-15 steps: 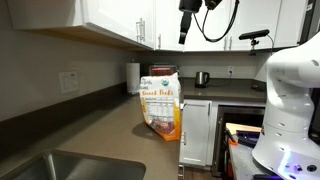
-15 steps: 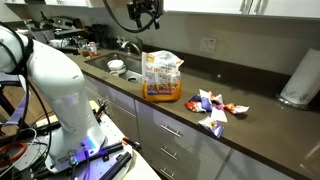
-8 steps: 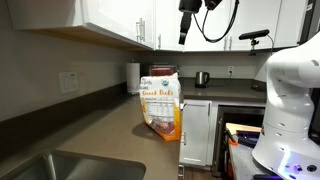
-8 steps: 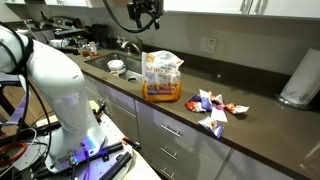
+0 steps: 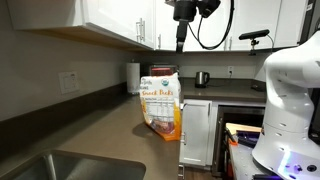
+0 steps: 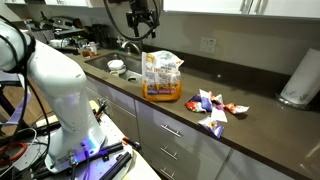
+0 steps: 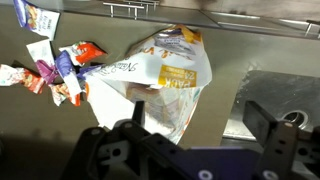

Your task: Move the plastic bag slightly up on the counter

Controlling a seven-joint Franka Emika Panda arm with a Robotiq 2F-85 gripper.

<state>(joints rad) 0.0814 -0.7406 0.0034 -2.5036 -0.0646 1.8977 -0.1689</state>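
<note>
High above the counter (image 5: 105, 135), the fingers (image 7: 136, 112) of the gripper (image 5: 180, 42) stand wide apart and hold nothing; the wrist view shows them as two dark blocks at the bottom of the picture, one at each side. The gripper points straight down in front of the white upper cabinets (image 5: 120, 20) and is well clear of everything below. Beneath it, slightly off to one side in both exterior views, the plastic bag (image 5: 160, 100) stands upright on the counter near the front edge. Its white top with the green logo is up, its orange-yellow part is at the base, and its glossy front faces out. From the wrist the bag looks crumpled and fills the middle of the picture. Along the counter, the steel sink (image 6: 124, 66) lies to one side of the bag and a small heap of colourful snack wrappers (image 6: 212, 108) to the other, near it but not touching. Farther off, a white paper towel roll (image 6: 300, 78) stands against the backsplash.
</note>
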